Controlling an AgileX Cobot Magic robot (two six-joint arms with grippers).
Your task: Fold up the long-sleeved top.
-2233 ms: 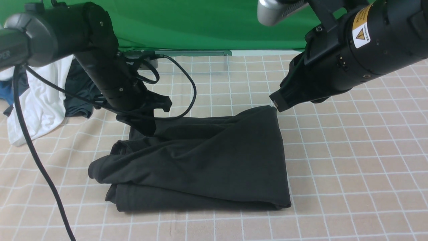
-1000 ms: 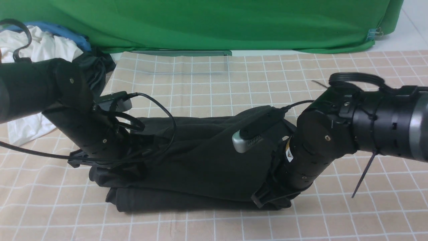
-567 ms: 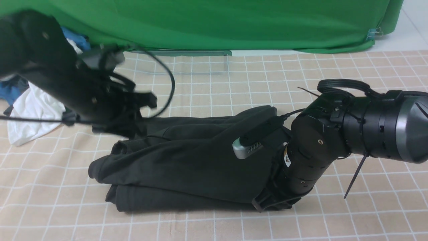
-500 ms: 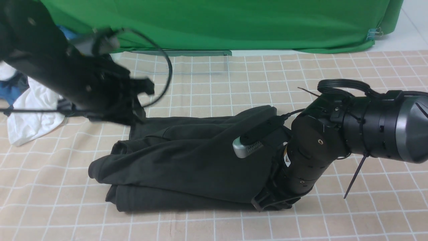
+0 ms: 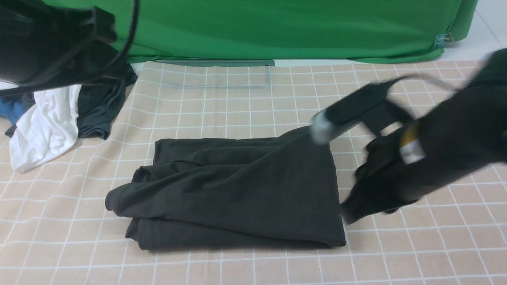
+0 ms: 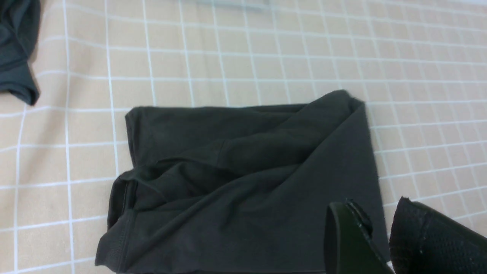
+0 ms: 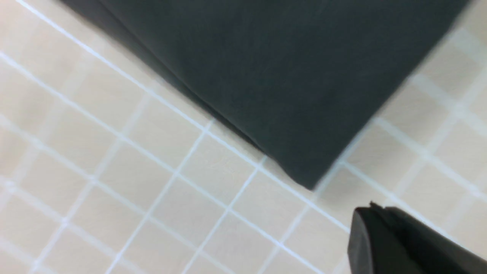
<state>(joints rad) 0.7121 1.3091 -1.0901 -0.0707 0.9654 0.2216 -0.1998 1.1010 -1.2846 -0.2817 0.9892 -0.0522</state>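
The long-sleeved top lies folded into a black bundle in the middle of the checked cloth, and nothing holds it. My left arm is raised at the far left, away from the top. In the left wrist view the left gripper hangs above the top, open by a narrow gap with nothing in it. My right gripper, blurred by motion, is just off the top's near right corner. The right wrist view shows the right gripper shut and empty beside that corner of the top.
A white shirt, a dark grey-teal garment and a bit of blue cloth are heaped at the far left. A green backdrop closes the far side. The checked tablecloth covers the table.
My left arm rose off the top's left end and swung up to the far left. The right gripper came off the near right corner and is moving right. The top lies as before.
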